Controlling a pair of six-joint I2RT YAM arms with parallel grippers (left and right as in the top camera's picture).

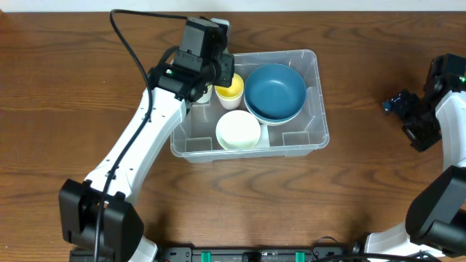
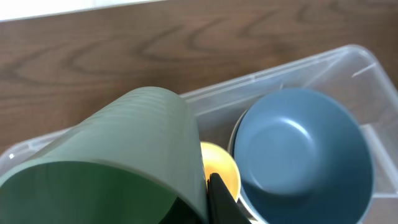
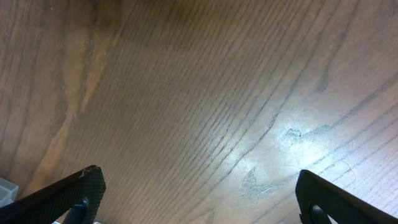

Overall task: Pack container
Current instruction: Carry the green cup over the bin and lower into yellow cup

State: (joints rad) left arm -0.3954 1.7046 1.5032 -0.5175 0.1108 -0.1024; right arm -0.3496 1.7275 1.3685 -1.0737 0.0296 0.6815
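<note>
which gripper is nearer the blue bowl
Left. The left gripper holds a green cup over the container, just beside the blue bowl; the right gripper hangs open over bare table, well off to its right.

One container, one blue bowl, one white bowl, one yellow cup and one green cup.

Clear plastic container, rectangular, rounded corners, upright, open-topped, partly filled
</note>
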